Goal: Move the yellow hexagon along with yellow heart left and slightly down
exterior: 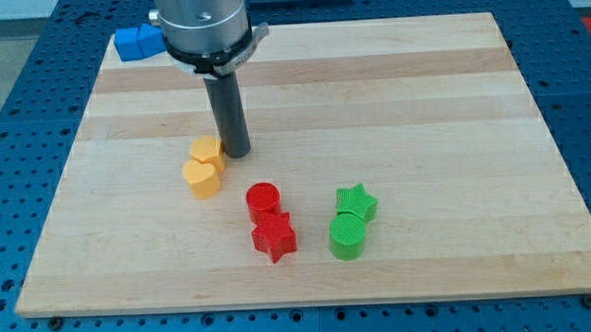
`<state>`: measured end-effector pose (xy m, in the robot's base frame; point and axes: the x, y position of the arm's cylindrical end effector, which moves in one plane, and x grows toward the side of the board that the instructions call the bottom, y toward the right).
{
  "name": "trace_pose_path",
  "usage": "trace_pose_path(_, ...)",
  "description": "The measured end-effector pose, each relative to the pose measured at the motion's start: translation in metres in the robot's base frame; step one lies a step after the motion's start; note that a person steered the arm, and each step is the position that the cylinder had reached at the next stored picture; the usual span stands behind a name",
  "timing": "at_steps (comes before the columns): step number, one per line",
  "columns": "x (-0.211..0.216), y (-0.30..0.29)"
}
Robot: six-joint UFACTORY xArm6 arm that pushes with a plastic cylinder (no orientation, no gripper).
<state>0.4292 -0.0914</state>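
At the view's top left corner of the wooden table, a blue block sits partly behind the arm's housing; its shape cannot be made out. Lower and to the right, the yellow hexagon and the yellow heart touch, the heart just below the hexagon. My tip stands just beside the hexagon's right edge. There are no jaws, only the bare rod, holding nothing. Further right, a red cylinder touches a red star below it. Rightmost, a green star touches a green cylinder below it.
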Motion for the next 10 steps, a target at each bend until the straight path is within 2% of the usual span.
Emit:
trace_pose_path(2,-0.025,-0.013)
trace_pose_path(4,-0.028,-0.029)
trace_pose_path(10,0.059,-0.030)
